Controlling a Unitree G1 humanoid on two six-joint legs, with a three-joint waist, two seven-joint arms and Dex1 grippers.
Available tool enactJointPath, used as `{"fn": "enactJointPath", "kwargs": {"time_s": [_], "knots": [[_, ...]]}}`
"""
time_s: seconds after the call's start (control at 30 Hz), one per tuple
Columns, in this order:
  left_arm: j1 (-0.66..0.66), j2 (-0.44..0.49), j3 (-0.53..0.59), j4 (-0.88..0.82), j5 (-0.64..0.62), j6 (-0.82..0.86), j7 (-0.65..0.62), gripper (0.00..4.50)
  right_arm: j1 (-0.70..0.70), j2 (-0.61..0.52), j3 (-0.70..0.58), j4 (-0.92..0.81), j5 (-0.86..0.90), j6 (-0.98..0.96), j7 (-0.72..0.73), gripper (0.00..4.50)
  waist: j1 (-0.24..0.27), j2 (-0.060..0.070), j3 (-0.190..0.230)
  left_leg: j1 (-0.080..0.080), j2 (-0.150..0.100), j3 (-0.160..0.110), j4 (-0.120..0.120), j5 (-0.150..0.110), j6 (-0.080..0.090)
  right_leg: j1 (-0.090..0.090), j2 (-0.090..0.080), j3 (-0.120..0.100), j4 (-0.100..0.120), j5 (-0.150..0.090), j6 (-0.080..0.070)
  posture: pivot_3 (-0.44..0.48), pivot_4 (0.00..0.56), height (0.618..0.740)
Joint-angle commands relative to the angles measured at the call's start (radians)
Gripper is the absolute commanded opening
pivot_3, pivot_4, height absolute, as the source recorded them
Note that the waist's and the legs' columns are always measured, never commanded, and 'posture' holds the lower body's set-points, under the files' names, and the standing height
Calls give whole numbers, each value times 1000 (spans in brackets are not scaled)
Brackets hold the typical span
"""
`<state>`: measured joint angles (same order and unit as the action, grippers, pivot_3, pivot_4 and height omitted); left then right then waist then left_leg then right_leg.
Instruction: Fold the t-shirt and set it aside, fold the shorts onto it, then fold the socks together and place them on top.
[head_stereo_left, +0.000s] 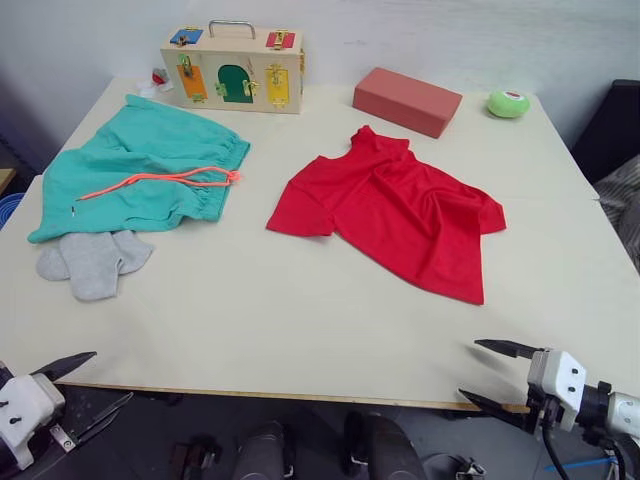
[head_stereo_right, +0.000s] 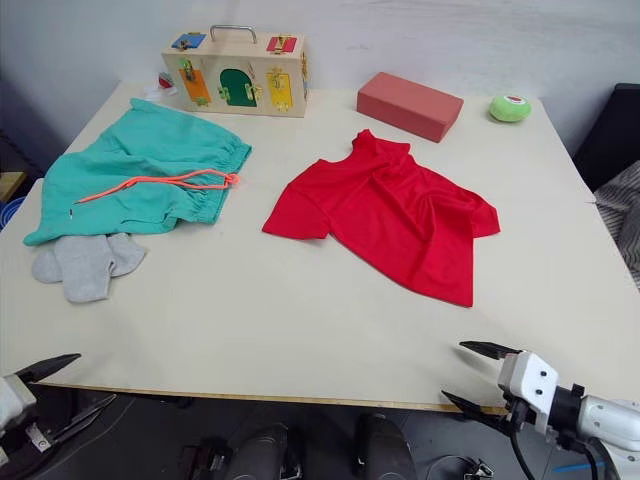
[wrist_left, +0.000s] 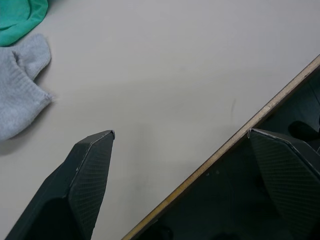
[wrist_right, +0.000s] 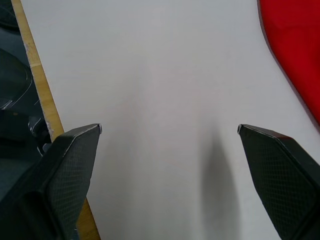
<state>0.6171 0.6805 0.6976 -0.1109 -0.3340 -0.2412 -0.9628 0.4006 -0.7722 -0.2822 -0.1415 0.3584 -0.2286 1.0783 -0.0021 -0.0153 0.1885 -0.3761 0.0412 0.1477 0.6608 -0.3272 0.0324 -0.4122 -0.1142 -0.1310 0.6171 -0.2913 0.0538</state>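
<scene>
No garment has been touched yet: the t-shirt (head_stereo_left: 395, 222) lies rumpled right of centre, the shorts (head_stereo_left: 140, 165) far left, the socks (head_stereo_left: 92, 262) just near of them. Both the left gripper (head_stereo_left: 82, 383) and the right gripper (head_stereo_left: 487, 374) hang empty with fingers spread at the table (head_stereo_left: 300, 330)'s near edge. The likely first move is reaching out to the t-shirt to flatten it.

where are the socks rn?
In the left eye view the socks lie near the table's left edge, touching the lower hem of the shorts, well ahead of the left gripper.
</scene>
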Motion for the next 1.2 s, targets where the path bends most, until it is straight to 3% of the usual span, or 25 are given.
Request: {"fn": "enactJointPath", "kwargs": {"time_s": [0.03, 0.17, 0.23, 0.3, 0.43, 0.57, 0.6, 0.7, 0.87, 1.03, 1.17, 1.2], "knots": [[-8, 16, -5, -34, -20, 10, -4, 4500, -3, 15, -8, -44, 15, 15, -23, 4469, 0, 0, 0, 0, 0, 0, 0, 0, 0, 0, 0, 0, 0, 0, 0, 0, 150, 740], [-75, 30, -53, -133, -169, 207, 4, 4500, -28, 48, -19, -79, 29, 41, -80, 4469, 1, 0, 0, 0, 0, 0, 0, 0, 0, 0, 0, 0, 0, 0, 0, 0, 150, 740], [-151, 52, -76, -189, -289, 379, 54, 4500, -56, 71, -28, -100, 34, 64, -126, 4469, 4, 0, 0, 0, 0, 0, 0, 1, 0, 1, 0, 0, 1, 0, 0, 0, 150, 740], [-252, 94, -121, -209, -324, 498, 92, 4500, -82, 86, -33, -124, 34, 101, -171, 4469, 4, 0, 0, 0, 0, -1, 2, 2, -1, 1, 0, 0, 3, 0, 0, 0, 150, 740], [-578, 150, -333, -153, -200, 558, 143, 4500, -175, 87, -40, -135, -36, 220, -329, 4469, 7, 1, 0, 2, -1, 0, 2, 7, -8, 2, 0, 0, 5, 0, 1, 0, 150, 740], [-834, 169, -523, -25, -57, 544, 122, 4500, -231, 43, -3, -155, -89, 327, -357, 4469, 0, 1, 0, 1, -3, 2, 1, 11, -5, 0, 1, 2, 7, 1, 2, 0, 150, 740], [-988, 124, -624, 115, 29, 488, 102, 4500, -262, 28, 12, -160, -108, 376, -375, 4469, 1, 1, 0, 1, -3, 3, 0, 11, -5, 0, 2, 2, 7, 1, 2, 0, 150, 740], [-1285, 22, -813, 454, 202, 353, 46, 4500, -335, 11, 48, -175, -141, 472, -405, 4469, 10, 1, 0, 0, -2, 4, 1, 13, -5, 0, 5, 1, 7, 1, 2, 0, 150, 740], [-1571, -103, -914, 926, 349, 140, 39, 4500, -417, -6, 101, -200, -132, 661, -399, 4469, 1, 0, 0, -1, -2, 6, 2, 14, -4, -2, 7, 1, 8, 1, 3, 0, 150, 740], [-1722, -203, -944, 1213, 434, 70, 63, 4500, -489, -27, 160, -214, -108, 826, -369, 4469, 1, -1, 1, -6, 0, 8, 5, 14, -3, -7, 15, -1, 9, 2, 5, 0, 150, 740], [-1776, -248, -943, 1324, 482, 59, 130, 4500, -523, -26, 199, -192, -119, 882, -363, 4469, 2, -2, 1, -12, 0, 9, 9, 14, -2, -12, 14, -1, 10, 3, 6, 0, 150, 740], [-1782, -256, -943, 1343, 491, 67, 143, 4313, -532, -18, 207, -168, -133, 878, -376, 4490, 3, -2, 1, -12, 0, 9, 10, 14, -2, -12, 14, -1, 10, 3, 6, 0, 150, 740]]}}
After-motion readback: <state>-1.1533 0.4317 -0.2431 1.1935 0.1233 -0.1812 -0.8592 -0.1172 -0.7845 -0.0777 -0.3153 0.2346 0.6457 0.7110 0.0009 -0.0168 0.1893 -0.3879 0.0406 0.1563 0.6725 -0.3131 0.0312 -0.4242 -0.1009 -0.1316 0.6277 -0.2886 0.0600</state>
